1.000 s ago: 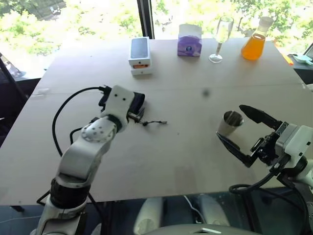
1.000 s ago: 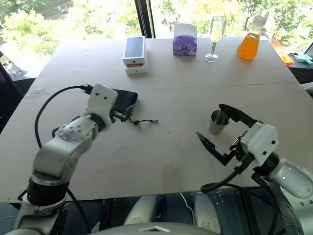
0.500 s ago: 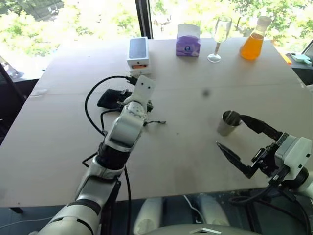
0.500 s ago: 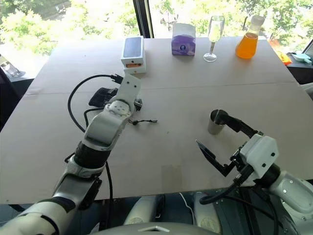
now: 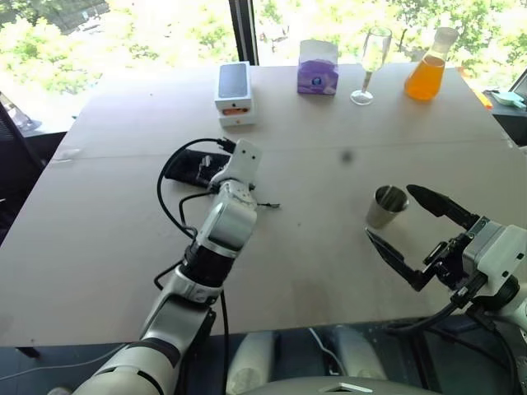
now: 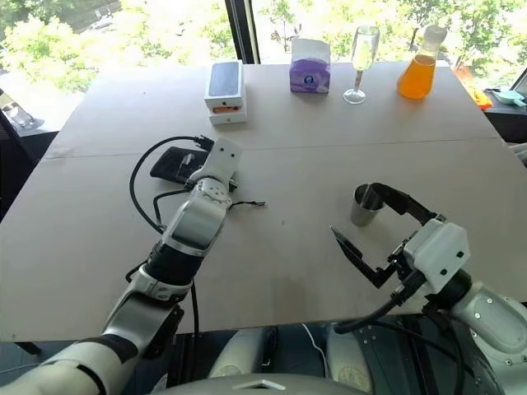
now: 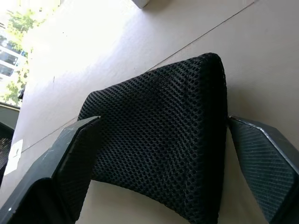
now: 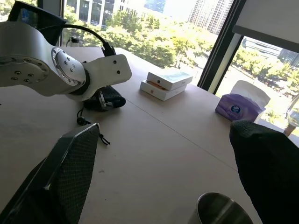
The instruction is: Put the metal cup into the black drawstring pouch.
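While stretched forward, left tool (image 7: 159, 154) agape astride black drawstring pouch (image 7: 159, 140); right tool (image 5: 416, 234) agape by metal cup (image 5: 386, 206).

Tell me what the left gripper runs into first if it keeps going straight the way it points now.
Most likely the black drawstring pouch. The left gripper is open, and in its wrist view the pouch lies directly ahead between the two fingers, flat on the table. Whether the fingertips already touch the fabric cannot be told.

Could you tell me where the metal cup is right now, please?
In the left eye view, the metal cup stands upright on the table's right side, just ahead of the open right gripper, well apart from the black drawstring pouch.
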Motion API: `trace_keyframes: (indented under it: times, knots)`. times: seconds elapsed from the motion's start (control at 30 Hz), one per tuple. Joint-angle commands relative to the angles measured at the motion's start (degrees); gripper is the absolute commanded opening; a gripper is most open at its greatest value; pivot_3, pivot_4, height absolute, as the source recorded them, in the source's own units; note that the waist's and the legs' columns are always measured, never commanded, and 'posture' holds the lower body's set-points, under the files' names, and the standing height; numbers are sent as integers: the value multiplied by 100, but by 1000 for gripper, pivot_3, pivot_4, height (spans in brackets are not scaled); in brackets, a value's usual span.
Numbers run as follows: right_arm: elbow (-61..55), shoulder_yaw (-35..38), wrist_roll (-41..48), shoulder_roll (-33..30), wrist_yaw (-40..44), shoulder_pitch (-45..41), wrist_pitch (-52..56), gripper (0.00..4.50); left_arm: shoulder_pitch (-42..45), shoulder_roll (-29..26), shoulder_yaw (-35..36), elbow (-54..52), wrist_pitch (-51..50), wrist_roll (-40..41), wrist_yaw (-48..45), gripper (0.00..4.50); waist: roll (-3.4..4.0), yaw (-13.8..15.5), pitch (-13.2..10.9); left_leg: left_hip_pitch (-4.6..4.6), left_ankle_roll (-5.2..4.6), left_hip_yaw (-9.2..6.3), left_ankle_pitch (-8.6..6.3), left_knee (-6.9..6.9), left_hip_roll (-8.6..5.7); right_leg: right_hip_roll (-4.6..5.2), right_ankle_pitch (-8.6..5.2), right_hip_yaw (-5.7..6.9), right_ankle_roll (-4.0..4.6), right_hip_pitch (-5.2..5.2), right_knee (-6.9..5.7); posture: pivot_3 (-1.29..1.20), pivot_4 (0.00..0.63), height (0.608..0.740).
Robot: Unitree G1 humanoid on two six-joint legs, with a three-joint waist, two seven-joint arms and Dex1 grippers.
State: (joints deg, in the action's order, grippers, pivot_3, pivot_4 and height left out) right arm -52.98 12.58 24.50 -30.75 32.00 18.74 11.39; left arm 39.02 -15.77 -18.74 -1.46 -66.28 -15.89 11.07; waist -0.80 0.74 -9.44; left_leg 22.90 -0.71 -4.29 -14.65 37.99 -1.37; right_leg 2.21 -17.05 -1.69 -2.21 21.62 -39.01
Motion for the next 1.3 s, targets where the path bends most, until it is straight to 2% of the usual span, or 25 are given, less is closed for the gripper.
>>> trace_keyframes:
  times: [0.03, 0.27, 0.43, 0.53, 0.6, 0.63, 0.67, 0.77, 0.8, 0.87, 1.0, 1.1, 1.17, 1.23, 1.3]
  knots:
    - [-175, 22, -7, 2, -84, 3, -6, 4500, -106, -49, -36, -64, 274, -353, 95, 4440, 0, 0, 0, 0, 0, 0, 0, 0, 0, 0, 0, -1, 0, 0, 0, 0, 150, 740]
    - [-236, -39, -27, -6, -186, -1, 68, 4500, -215, -81, -69, 45, 465, -765, 71, 4440, 0, 3, 0, 1, 0, 0, 0, 1, -1, 0, 0, 0, 0, 0, -1, 0, 150, 740]
    - [-304, -81, -8, -31, -259, -84, 214, 4500, -147, 139, 138, 588, 659, -740, 16, 4440, 0, 3, 1, 1, -1, 0, 0, 4, -1, -1, 0, 8, 0, 0, -4, 0, 150, 740]
    - [-327, -63, 12, -46, -265, -85, 258, 4500, -91, 232, 361, 983, 825, -603, -70, 3756, 0, 4, 4, 2, -1, -1, 0, 6, -1, 0, 0, 8, 0, -1, -4, 0, 150, 740]
    - [-340, -62, 20, -56, -278, -95, 290, 4500, 19, 215, 565, 1356, 1059, -469, -181, 2894, 0, -3, 4, 1, -2, -1, -1, 8, -1, 0, 0, 10, 0, -1, -8, 0, 150, 740]
    - [-350, -64, 21, -60, -285, -106, 312, 4500, 80, 169, 632, 1550, 1202, -428, -237, 2263, 0, -7, 4, -2, -10, 0, -5, 9, -1, 0, 0, 11, 0, -1, -13, 0, 150, 740]
    - [-360, -62, 30, -64, -294, -122, 341, 4500, 156, 127, 730, 1713, 1306, -371, -292, 2034, 0, -13, 4, -4, -12, 1, -7, 10, -1, 0, 0, 11, 0, -1, -18, 0, 150, 740]
    - [-393, -40, 50, -90, -326, -162, 438, 4500, 314, 5, 901, 2068, 1495, -283, -453, 427, 0, -32, 4, -13, -16, 4, -9, 15, -1, -2, 0, 12, 0, 2, -40, 0, 150, 740]
    - [-403, -26, 58, -96, -351, -181, 484, 4500, 342, -27, 949, 2150, 1572, -244, -516, 89, 2, -24, 5, -14, -16, 4, -9, 15, -1, -2, 0, 13, 0, 2, -43, 0, 150, 740]
    - [-448, -14, 69, -126, -418, -236, 616, 4500, 434, -90, 1108, 2325, 1674, -102, -664, 32, 2, -24, 5, -15, -17, 3, -10, 20, -1, -3, 0, 16, 0, 1, -51, 0, 150, 740]
    - [-635, 92, 22, -342, -612, -313, 1142, 4500, 673, -347, 1521, 2522, 1559, 609, -1760, 32, 2, -35, 5, -19, -20, 3, -11, 34, -4, -4, 0, 16, 0, 2, -76, 0, 150, 740]
    - [-700, 288, -49, -868, -804, -380, 1600, 4500, 965, -652, 2030, 2407, 568, 1581, -3031, 32, 3, -52, 5, -22, -16, 2, -9, 36, -4, -12, 0, 19, 1, 2, -83, 0, 150, 740]
    - [-702, 341, -140, -1520, -1083, -571, 2135, 4500, 1137, -846, 2253, 2272, -252, 2161, -3659, 32, 3, -80, 5, -22, -15, 1, -8, 36, -6, -19, -1, 22, 1, 0, -79, 0, 150, 740]
    - [-702, 434, 530, -1804, -1267, -937, 2882, 4500, 1314, -1008, 2459, 2213, -1184, 2773, -4208, 32, -1, -81, 3, -18, -10, 0, -5, 40, -10, -15, -1, 24, 0, 1, -78, 0, 150, 740]
    - [-702, 473, 1294, -1700, -1511, -1334, 3540, 4500, 1383, -1066, 2558, 2121, -1771, 3094, -4388, 32, -2, -85, 3, -11, 0, -8, 2, 40, -10, -15, -1, 32, 0, 1, -76, 0, 150, 740]
